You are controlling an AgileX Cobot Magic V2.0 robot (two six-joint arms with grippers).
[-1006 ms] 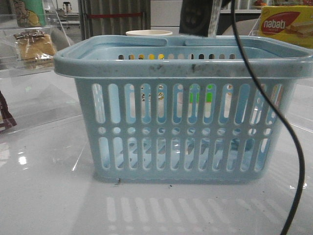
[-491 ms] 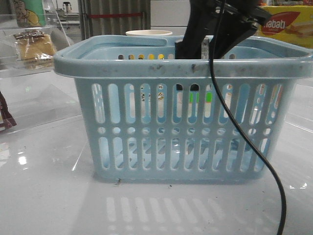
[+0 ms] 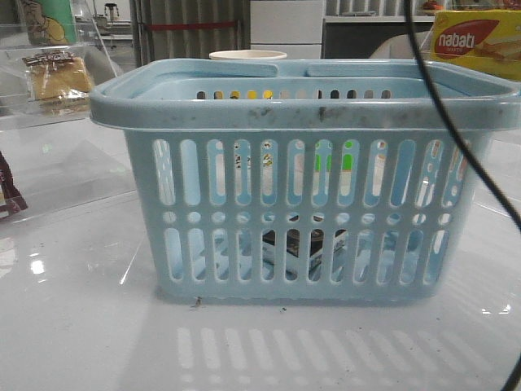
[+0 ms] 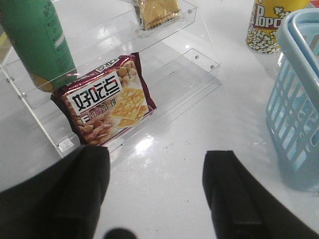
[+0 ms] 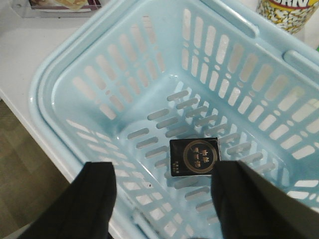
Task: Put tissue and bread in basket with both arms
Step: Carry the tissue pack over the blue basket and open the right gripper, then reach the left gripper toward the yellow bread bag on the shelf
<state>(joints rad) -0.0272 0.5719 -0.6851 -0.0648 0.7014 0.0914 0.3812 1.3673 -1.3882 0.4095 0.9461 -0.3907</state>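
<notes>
From the front, the black-and-white tissue pack [image 3: 303,243] shows only in slivers through the slots of the light-blue plastic basket [image 3: 301,110]. The dark red snack packet [image 3: 10,197] is cut by the edge. The clear-wrapped bread slice [image 3: 59,79] looks blurry, its print unreadable.

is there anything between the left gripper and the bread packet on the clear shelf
Partly. The bread lies on the upper tier of the clear acrylic shelf. Below it, nearer the open left gripper, a dark red cracker packet leans on the lower tier. The approach from above looks clear.
</notes>
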